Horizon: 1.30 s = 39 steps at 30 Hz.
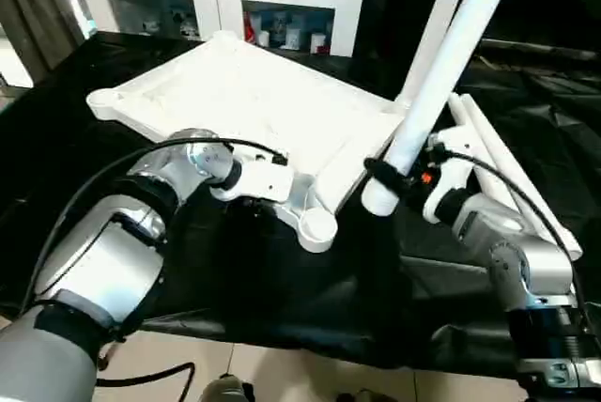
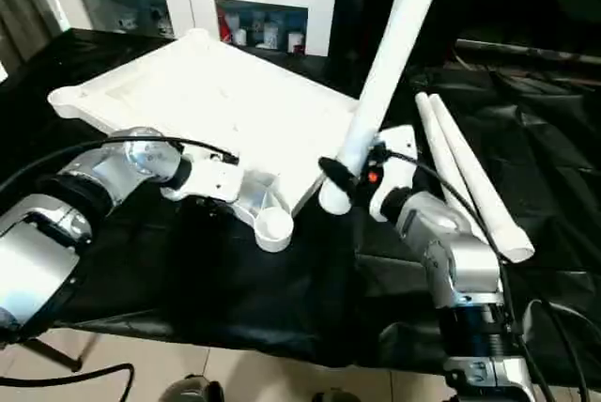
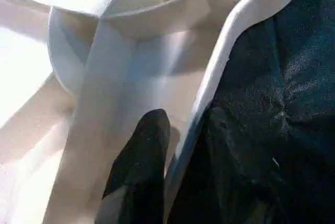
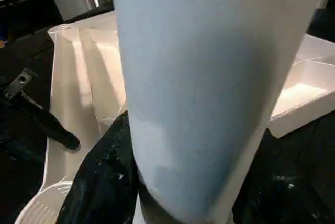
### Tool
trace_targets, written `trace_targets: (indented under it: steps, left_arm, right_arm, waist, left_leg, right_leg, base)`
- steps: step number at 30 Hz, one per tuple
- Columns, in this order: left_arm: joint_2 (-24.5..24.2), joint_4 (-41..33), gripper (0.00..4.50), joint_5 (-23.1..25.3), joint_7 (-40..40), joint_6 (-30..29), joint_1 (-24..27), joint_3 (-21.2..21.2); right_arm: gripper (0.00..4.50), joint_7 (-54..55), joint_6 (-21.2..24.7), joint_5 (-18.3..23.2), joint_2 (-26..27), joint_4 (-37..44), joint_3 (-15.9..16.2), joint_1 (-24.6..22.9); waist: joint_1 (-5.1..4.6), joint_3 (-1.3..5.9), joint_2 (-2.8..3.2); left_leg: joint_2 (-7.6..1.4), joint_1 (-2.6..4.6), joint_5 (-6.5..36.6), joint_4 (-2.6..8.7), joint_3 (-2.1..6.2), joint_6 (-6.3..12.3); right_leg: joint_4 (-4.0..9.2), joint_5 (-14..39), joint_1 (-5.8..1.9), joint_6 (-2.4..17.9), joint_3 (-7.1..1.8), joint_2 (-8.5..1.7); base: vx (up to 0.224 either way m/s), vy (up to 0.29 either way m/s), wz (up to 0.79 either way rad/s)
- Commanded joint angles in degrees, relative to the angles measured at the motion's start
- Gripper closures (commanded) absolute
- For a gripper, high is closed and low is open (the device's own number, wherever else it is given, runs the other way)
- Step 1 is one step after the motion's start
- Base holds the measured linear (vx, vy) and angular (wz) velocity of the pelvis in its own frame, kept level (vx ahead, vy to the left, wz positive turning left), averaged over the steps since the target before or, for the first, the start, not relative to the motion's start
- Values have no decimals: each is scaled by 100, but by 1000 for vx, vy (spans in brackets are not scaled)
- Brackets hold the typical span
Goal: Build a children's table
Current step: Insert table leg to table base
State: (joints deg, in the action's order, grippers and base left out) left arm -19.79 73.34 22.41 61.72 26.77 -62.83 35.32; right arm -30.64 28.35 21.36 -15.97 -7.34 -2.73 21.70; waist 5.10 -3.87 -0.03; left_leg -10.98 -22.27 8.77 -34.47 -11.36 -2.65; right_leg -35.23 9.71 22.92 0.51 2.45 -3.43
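white plastic tabletop is seen from the head views lying ribs-up on the black-draped worktop. its near corner socket sits just left of the leg, whose fat end hangs beside and slightly above it, long axis tilted up and to the right.

from the left wrist, the left gripper is closing over the tabletop rim.

from the right wrist, the right gripper is clamped round the leg.

two spare legs lie to the right.

— Where are the arms, relative to the tabletop?
— Left gripper straddles its near rim, one finger inside. Right gripper sits at the near right corner — closed round a steeply tilted leg.
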Motion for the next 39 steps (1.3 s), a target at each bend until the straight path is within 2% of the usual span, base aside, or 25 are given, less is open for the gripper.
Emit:
trace_targets:
  steps: [1, 3, 4, 5, 7, 11, 12, 14, 16, 17, 18, 20, 22, 24, 26, 28, 30, 31, 32, 34, 35, 36, 37, 38, 39]
  left_arm:
    - [42, 71, 363, 72, 202, 38, -87, 62]
    - [49, 88, 373, 89, 248, 39, -83, 66]
    - [47, 103, 380, 88, 386, 25, -97, 65]
    - [43, 118, 380, 106, 469, 20, -102, 54]
    - [28, 126, 400, 136, 561, 34, -103, 43]
    - [22, 193, 422, 128, 896, -367, -127, -50]
    - [14, 212, 425, 209, 875, -528, -121, -1]
    - [42, 201, 433, 195, 773, -571, -96, -23]
    - [159, 193, 438, 59, 613, -889, -47, -177]
    - [234, 199, 440, -59, 648, -1113, -22, -292]
    - [279, 206, 442, -134, 691, -1257, -9, -363]
    - [341, 199, 446, -240, 735, -1438, 31, -465]
    - [498, 151, 449, -564, 723, -2001, 192, -787]
    - [558, 122, 449, -736, 640, -2207, 285, -958]
    - [570, 81, 450, -803, 585, -2214, 366, -1043]
    - [481, -187, 450, -780, 472, -1864, 713, -1083]
    - [323, -464, 450, -554, 420, -1577, 964, -900]
    - [283, -540, 450, -502, 374, -1479, 1034, -860]
    - [261, -603, 450, -484, 327, -1422, 1097, -850]
    - [244, -867, 450, -516, 230, -1546, 1293, -905]
    - [243, -1014, 450, -558, 266, -1646, 1396, -929]
    - [243, -1014, 450, -558, 266, -1646, 1396, -929]
    - [250, -1283, 450, -631, 306, -1848, 1579, -980]
    - [279, -1414, 450, -697, 294, -2017, 1679, -1037]
    - [330, -1627, 450, -810, 269, -2280, 1839, -1145]
  right_arm:
    - [260, -35, -108, -91, -27, 179, 41, -102]
    - [260, -35, -118, -96, -23, 222, 57, -157]
    - [260, -41, -108, -101, -31, 243, 71, -181]
    - [260, -50, -103, -107, -43, 279, 96, -222]
    - [260, -68, -91, -112, -57, 333, 137, -282]
    - [260, -69, -90, -134, -35, 340, 200, -310]
    - [260, -61, -105, -141, -21, 365, 232, -353]
    - [260, -60, -100, -138, -16, 388, 246, -374]
    - [260, -49, -80, -135, 10, 413, 247, -409]
    - [260, -47, -73, -141, 20, 429, 251, -428]
    - [260, -45, -70, -146, 26, 437, 253, -440]
    - [260, -30, -34, -141, 44, 449, 258, -441]
    - [260, 13, 48, -129, 96, 482, 292, -427]
    - [260, 35, 66, -129, 122, 464, 305, -402]
    - [260, 43, 68, -135, 131, 457, 316, -394]
    - [260, 69, 35, -164, 148, 389, 326, -351]
    - [260, 142, -61, -160, 187, 267, 228, -267]
    - [260, 155, -106, -157, 201, 228, 198, -239]
    - [260, 176, -148, -162, 212, 190, 171, -208]
    - [260, 246, -235, -191, 239, 81, 106, -102]
    - [260, 147, -281, -144, 248, 66, 112, -50]
    - [260, 147, -281, -144, 248, 66, 112, -50]
    - [260, 18, -324, -91, 275, 42, 120, 39]
    - [261, -6, -289, -41, 300, -14, 91, 127]
    - [261, -21, -221, 36, 334, -111, 39, 260]
  waist:
    - [4, 492, 87]
    - [11, 500, 74]
    - [17, 502, 88]
    - [13, 500, 68]
    - [13, 496, 93]
    - [1, 474, 108]
    - [-1, 471, 120]
    - [-5, 466, 104]
    - [10, 463, 103]
    - [7, 462, 66]
    - [5, 457, 79]
    - [9, 457, 66]
    - [6, 462, 1]
    - [17, 459, 22]
    - [18, 457, -25]
    - [23, 457, -32]
    - [3, 444, -29]
    - [-19, 442, -11]
    - [-25, 447, -51]
    - [-49, 413, -53]
    - [-58, 401, -74]
    - [-62, 395, -71]
    - [-76, 397, -127]
    - [-67, 401, -109]
    - [-94, 401, -149]
  left_leg:
    - [-208, 195, 1547, 378, 159, -119]
    - [-200, 177, 1448, 367, 149, -57]
    - [-198, 169, 1393, 364, 148, -25]
    - [-196, 164, 1373, 365, 147, -8]
    - [-192, 159, 1372, 360, 146, 19]
    - [-193, 171, 1532, 377, 153, -16]
    - [-196, 175, 1572, 383, 160, -36]
    - [-191, 170, 1589, 386, 163, -37]
    - [-183, 192, 1619, 371, 155, -7]
    - [-184, 186, 1600, 372, 152, 6]
    - [-180, 187, 1585, 370, 151, 9]
    - [-181, 183, 1563, 371, 154, 37]
    - [-177, 171, 1454, 369, 140, 108]
    - [-172, 175, 1428, 363, 142, 125]
    - [-164, 170, 1422, 361, 136, 169]
    - [-184, 173, 1427, 373, 156, 193]
    - [-191, 142, 1456, 401, 171, 173]
    - [-203, 183, 1648, 415, 165, 118]
    - [-204, 206, 1734, 412, 161, 94]
    - [-208, 231, 2039, 438, 187, -22]
    - [-201, 277, 2214, 427, 192, -59]
    - [-190, 281, 2257, 427, 196, -60]
    - [-192, 281, 2280, 438, 201, -68]
    - [-208, 280, 2276, 445, 221, -85]
    - [-209, 281, 2279, 454, 217, -74]
  right_leg:
    - [403, 788, -300, 1448, -224, -464]
    - [396, 700, -313, 1474, -226, -473]
    - [396, 706, -314, 1480, -224, -478]
    - [403, 722, -319, 1475, -222, -479]
    - [411, 826, -317, 1462, -221, -484]
    - [451, 1240, -306, 1381, -216, -487]
    - [457, 1313, -302, 1369, -216, -488]
    - [469, 1379, -307, 1346, -215, -492]
    - [495, 1609, -288, 1315, -215, -501]
    - [503, 1651, -290, 1296, -215, -498]
    - [499, 1699, -286, 1289, -212, -499]
    - [508, 1793, -282, 1262, -206, -501]
    - [506, 1757, -276, 1256, -200, -494]
    - [506, 1786, -268, 1250, -201, -499]
    - [528, 1891, -265, 1210, -198, -502]
    - [543, 2085, -252, 1087, -195, -512]
    - [536, 2098, -257, 1037, -192, -506]
    - [562, 2239, -208, 989, -195, -492]
    - [576, 2327, -196, 965, -193, -490]
    - [605, 2815, -173, 838, -183, -516]
    - [643, 3159, -142, 737, -170, -520]
    - [668, 3301, -132, 676, -168, -522]
    - [693, 3462, -132, 574, -160, -523]
    - [666, 3440, -146, 584, -162, -546]
    - [674, 3445, -127, 593, -158, -548]
  base:
    - [0, 0, 0]
    - [0, 0, 0]
    - [0, 0, 0]
    - [0, 0, 0]
    - [0, 0, 0]
    - [0, 0, 0]
    - [0, 0, 0]
    - [0, 0, 0]
    - [0, 0, 0]
    - [0, 0, 0]
    - [0, 0, 0]
    - [0, 0, 0]
    - [0, 0, 0]
    - [0, 0, 0]
    - [0, 0, 0]
    - [0, 0, 0]
    - [0, 0, 0]
    - [0, 0, 0]
    - [0, 0, 0]
    - [0, 0, 0]
    - [0, 0, 0]
    - [0, 0, 0]
    - [0, 0, 0]
    - [0, 0, 0]
    - [0, 0, 0]
